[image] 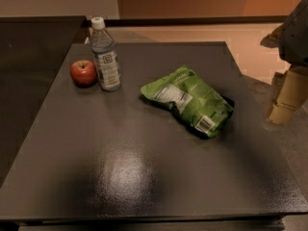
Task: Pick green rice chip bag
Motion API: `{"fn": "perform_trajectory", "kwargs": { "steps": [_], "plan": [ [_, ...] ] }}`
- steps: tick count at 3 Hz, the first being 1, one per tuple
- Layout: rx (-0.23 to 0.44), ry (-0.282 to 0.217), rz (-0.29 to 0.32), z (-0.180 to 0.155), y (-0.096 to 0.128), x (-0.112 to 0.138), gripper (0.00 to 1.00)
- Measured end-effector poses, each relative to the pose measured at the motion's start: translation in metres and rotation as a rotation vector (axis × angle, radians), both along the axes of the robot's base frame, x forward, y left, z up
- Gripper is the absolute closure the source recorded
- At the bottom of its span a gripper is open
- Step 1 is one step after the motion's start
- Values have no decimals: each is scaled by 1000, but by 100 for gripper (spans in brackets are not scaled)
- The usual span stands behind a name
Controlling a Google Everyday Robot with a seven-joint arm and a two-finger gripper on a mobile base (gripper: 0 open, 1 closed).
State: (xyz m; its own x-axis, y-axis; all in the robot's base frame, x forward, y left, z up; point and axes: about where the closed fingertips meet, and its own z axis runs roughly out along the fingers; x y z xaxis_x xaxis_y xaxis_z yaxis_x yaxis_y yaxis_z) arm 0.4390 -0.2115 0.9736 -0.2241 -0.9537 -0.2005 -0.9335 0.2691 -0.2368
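Note:
The green rice chip bag [189, 101] lies flat on the dark table [120, 177], right of its middle, with its white label panel facing up and a small barcode near its lower right end. My gripper [285, 96] hangs beyond the table's right edge, level with the bag and well to its right, apart from it. It holds nothing that I can see. Part of the arm shows above it at the frame's right edge.
A clear water bottle [105, 56] with a white cap stands upright at the table's back left. A red apple [83, 72] sits just left of it. A dark counter [29, 57] adjoins the table on the left.

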Motion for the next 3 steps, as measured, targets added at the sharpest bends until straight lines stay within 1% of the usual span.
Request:
{"fn": "perform_trajectory", "kwargs": {
  "steps": [1,2,3],
  "plan": [
    [12,21,-40,-13,11,3,0],
    [30,56,-119,-31,21,12,0],
    [57,84,-204,-48,36,26,0]
  ]
}}
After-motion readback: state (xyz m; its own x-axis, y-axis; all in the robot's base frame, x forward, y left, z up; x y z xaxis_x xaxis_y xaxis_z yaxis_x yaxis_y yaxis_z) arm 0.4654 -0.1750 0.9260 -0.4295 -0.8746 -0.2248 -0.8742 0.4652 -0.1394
